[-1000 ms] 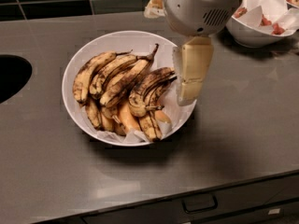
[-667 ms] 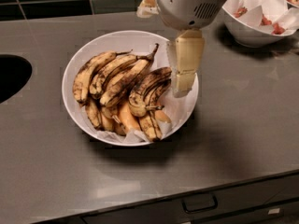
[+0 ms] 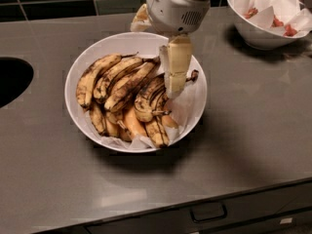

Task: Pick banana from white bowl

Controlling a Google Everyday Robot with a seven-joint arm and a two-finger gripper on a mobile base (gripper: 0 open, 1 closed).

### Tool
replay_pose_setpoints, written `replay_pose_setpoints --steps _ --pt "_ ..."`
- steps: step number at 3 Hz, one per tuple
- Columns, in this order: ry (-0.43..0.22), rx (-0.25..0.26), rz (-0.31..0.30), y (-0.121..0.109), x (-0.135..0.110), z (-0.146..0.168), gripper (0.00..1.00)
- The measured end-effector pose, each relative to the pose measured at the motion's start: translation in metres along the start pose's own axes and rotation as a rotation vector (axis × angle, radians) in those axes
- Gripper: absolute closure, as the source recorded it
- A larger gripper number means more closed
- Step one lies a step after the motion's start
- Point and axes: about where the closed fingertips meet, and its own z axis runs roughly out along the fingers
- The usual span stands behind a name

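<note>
— What's under you?

— The grey counter. On it sits the white bowl with its crumpled paper lining. The bananas are heaped across its left and middle, brown-spotted, and all of them lie in the bowl.

— And the other dish?

— A smaller white bowl at the far right corner, well apart, with red pieces on paper.

— Where are your jaws?

— They hang below my white wrist housing, over the right part of the white bowl. The tip is still high, above the rightmost bananas. The jaws stand wide open, but I cannot tell whether they touch the fruit.

— What has changed since a moment ago?

— I have shifted left, from above the bowl's right rim in toward the pile. The bowl and bananas lie as they did.
</note>
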Motion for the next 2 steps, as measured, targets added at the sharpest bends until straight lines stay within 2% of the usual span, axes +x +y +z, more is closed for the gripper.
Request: replay_pose_setpoints --steps 1,2 --pt "-0.018 -0.034 -0.034 -0.011 -0.008 0.019 0.18" --pt "-0.023 -0.053 -0.067 -0.016 -0.023 0.030 0.38"
